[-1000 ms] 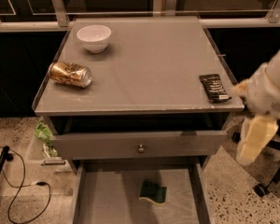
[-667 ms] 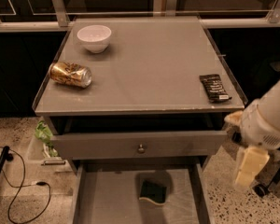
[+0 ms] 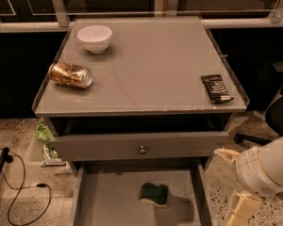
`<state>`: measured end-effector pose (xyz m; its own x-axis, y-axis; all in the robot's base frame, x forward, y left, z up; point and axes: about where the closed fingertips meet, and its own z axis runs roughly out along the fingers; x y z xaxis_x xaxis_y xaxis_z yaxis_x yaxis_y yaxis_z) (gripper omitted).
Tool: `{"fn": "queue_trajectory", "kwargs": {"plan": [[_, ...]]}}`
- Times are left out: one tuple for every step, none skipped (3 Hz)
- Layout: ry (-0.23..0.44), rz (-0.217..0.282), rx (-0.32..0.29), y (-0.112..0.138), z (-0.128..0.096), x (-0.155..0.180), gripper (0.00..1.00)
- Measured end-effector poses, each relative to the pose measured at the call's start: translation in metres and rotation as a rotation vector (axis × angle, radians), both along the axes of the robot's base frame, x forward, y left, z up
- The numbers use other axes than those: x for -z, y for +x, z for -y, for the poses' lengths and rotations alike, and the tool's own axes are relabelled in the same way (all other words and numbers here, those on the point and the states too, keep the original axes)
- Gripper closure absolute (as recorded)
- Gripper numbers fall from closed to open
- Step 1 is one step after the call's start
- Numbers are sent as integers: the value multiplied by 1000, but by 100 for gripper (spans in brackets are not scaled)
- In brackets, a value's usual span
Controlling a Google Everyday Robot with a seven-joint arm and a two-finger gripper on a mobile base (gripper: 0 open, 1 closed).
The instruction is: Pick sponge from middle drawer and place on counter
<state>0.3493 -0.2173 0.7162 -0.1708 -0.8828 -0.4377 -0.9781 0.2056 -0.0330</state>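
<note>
The sponge (image 3: 154,194), dark green on a pale yellow layer, lies flat on the floor of the open middle drawer (image 3: 108,201), right of its centre. The counter (image 3: 146,74) is the grey tabletop above the drawer cabinet. My gripper (image 3: 240,210) is at the bottom right, outside the drawer's right wall, right of the sponge and apart from it, hanging from the white arm (image 3: 266,166). Its lower tip reaches the bottom edge of the picture.
On the counter stand a white bowl (image 3: 95,37) at the back left, a gold can (image 3: 70,75) lying on its side at the left, and a black snack wrapper (image 3: 217,88) near the right edge. A drawer with a round knob (image 3: 142,149) sits slightly open above the middle drawer. Cables lie on the floor at left.
The arm and gripper have moved down and a little left, from beside the counter's right edge to beside the middle drawer. The sponge has not moved.
</note>
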Motion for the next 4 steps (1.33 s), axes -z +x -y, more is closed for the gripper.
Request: {"fn": "queue_trajectory", "kwargs": {"plan": [[6, 22, -15, -1, 0, -1, 0], [26, 14, -34, -3, -5, 6, 0], [113, 16, -48, -3, -21, 47, 0], [225, 53, 1, 15, -33, 105, 0]]}}
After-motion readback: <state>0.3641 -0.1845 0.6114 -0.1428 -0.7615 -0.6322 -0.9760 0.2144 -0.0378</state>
